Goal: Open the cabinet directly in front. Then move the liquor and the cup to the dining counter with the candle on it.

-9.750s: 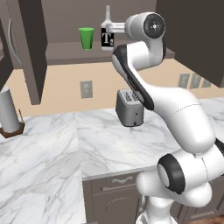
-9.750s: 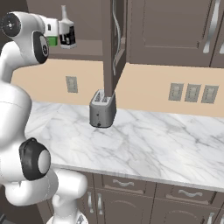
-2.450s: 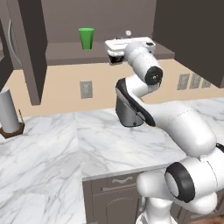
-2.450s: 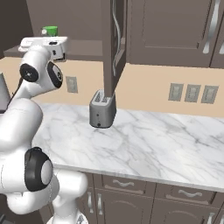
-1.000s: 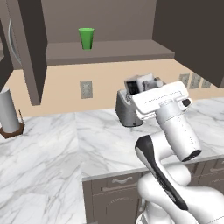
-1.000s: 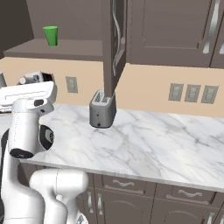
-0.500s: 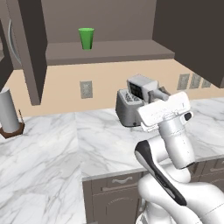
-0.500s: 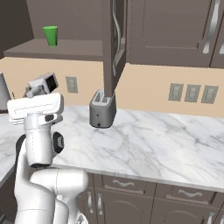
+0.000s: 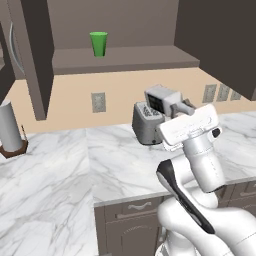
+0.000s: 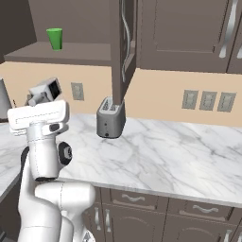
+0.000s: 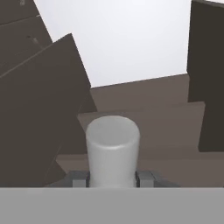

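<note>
The cabinet (image 9: 125,59) stands open, its doors (image 10: 122,42) swung out. On its shelf stands the green cup (image 9: 98,44), also seen at the far left of the right base view as the cup (image 10: 55,38). My gripper (image 11: 113,178) is shut on the liquor (image 11: 113,148), whose pale neck fills the gap between the fingertips (image 11: 145,178). The hand (image 9: 161,100) is folded back above the worktop near the toaster, well below and right of the cup. The bottle's body shows just beyond the hand (image 10: 45,90). The dining counter is out of view.
A silver toaster (image 9: 146,125) sits on the L-shaped marble worktop (image 10: 179,156) against the wall. At the left end stands a paper towel roll (image 9: 10,125). Closed wall cabinets (image 10: 189,33) hang to the right, and drawer fronts (image 10: 137,201) run below the worktop.
The arm has drawn back from the cabinet shelf with the liquor and folded down over the worktop. Over the last second its upper link has stayed nearly still. The cup has not moved.
</note>
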Robot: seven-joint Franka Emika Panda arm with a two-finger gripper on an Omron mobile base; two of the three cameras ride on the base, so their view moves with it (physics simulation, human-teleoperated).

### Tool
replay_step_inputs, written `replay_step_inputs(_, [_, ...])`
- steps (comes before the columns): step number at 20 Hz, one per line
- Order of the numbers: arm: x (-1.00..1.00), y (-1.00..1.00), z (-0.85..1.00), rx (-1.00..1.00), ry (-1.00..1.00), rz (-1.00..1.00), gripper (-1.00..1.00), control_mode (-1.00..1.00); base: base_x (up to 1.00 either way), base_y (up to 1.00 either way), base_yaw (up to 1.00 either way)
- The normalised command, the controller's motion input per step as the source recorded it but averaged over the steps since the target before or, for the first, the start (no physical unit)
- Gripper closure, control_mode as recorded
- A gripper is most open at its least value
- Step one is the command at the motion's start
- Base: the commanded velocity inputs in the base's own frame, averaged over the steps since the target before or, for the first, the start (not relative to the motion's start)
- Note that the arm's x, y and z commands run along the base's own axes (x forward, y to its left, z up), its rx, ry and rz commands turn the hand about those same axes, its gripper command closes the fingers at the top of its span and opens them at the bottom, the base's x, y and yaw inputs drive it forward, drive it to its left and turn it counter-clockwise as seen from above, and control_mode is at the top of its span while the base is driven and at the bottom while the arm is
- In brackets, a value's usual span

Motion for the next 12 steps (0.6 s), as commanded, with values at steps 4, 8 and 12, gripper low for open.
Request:
replay_step_inputs(4, [-1.0,-0.13,0.0,0.0,0.06,0.0,1.0,-1.0,0.0,0.0,0.0])
replay_step_inputs(8, [-1.0,-0.16,0.0,0.0,0.12,0.0,1.0,-1.0,0.0,0.0,0.0])
replay_step_inputs(12, [-1.0,-0.05,0.0,0.0,0.22,0.0,1.0,-1.0,0.0,0.0,0.0])
